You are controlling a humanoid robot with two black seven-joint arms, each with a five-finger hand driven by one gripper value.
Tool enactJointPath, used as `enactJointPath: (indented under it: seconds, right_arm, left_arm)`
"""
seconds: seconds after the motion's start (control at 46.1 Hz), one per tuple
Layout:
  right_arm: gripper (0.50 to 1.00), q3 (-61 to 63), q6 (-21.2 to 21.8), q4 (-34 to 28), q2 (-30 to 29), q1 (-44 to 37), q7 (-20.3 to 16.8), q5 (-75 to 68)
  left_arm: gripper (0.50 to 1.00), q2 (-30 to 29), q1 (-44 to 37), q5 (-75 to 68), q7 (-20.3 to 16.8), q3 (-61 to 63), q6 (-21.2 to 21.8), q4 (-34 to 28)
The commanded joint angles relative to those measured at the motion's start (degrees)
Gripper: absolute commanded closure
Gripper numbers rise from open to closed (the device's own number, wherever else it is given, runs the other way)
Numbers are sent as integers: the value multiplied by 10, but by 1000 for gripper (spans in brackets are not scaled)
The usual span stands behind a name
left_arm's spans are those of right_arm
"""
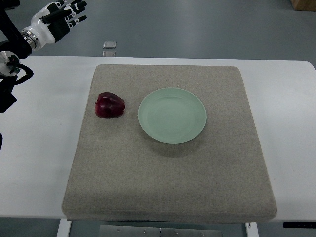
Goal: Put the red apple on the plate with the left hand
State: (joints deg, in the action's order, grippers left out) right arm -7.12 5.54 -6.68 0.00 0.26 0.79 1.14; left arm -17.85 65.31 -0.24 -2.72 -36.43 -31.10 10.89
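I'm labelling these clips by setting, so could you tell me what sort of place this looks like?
Probably a robot lab or test bench, not a home: a plain white table on a bare grey floor, with only an apple and an empty plate staged on a grey mat.

Single steep overhead view, robot's side

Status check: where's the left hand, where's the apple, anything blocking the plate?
Left hand open, raised beyond the table's far-left edge, holding nothing. Right hand not in view. Red apple on mat, left of empty green plate. Nothing in the way.
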Motion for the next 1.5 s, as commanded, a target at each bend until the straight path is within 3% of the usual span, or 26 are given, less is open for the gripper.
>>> enactJointPath:
  seconds: [0.0, 0.715, 1.062, 1.257, 1.474]
  right_arm:
    - [536, 0, 0, 0, 0, 0, 0, 0]
    - [536, 0, 0, 0, 0, 0, 0, 0]
    - [536, 0, 0, 0, 0, 0, 0, 0]
    - [536, 0, 0, 0, 0, 0, 0, 0]
    - [536, 0, 0, 0, 0, 0, 0, 0]
  left_arm:
    - [500, 0, 0, 3, 1, -16, 0, 1]
    - [500, -10, -11, -5, 0, -10, -4, 26]
    - [500, -77, -19, -155, -11, -13, -31, 105]
    - [500, -139, -34, -298, -14, -19, -27, 204]
    - [500, -148, -49, -476, -88, -11, -26, 236]
